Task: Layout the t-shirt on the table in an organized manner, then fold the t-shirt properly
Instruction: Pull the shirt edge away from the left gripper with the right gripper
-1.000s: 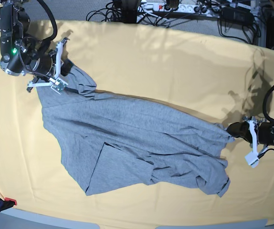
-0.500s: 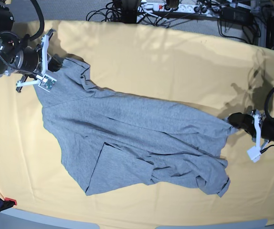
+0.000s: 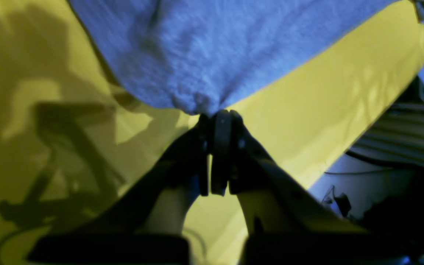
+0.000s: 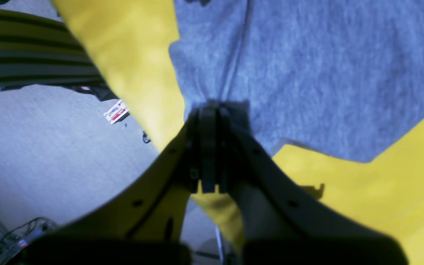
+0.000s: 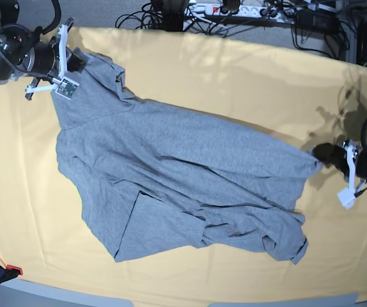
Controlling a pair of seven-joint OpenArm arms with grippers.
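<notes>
Beyond the far edge of the table (image 5: 190, 70) we see grey floor, a tangle of black cables and a white power strip (image 5: 231, 9); the table itself wears a pale yellow-orange cloth with faint creases. On it we find the shirt (image 5: 177, 185), heather grey, stretched in a long diagonal from near the far left corner down toward the right edge, its bulk lying on the middle and near half of the surface. No lettering shows on the side facing up. A long fold line runs through the lower part, and the end toward the near right is bunched into wrinkles with a hemmed corner turned up. At the far left corner our right gripper (image 5: 76, 59) has its jaws pressed together on a pinch of the shirt's edge; the right wrist view shows the black fingers (image 4: 209, 147) closed flat with grey fabric gathered at their tips and a seam running away from them. Near the right edge our left gripper (image 5: 327, 155) is likewise clamped on the opposite tip of the shirt, and in the left wrist view the cloth puckers into a small knot right where the fingers (image 3: 219, 147) meet. Between the two grips the upper edge of the shirt lies drawn out fairly straight. At the near left corner an orange-tipped clamp (image 5: 1, 272) holds the cloth.
</notes>
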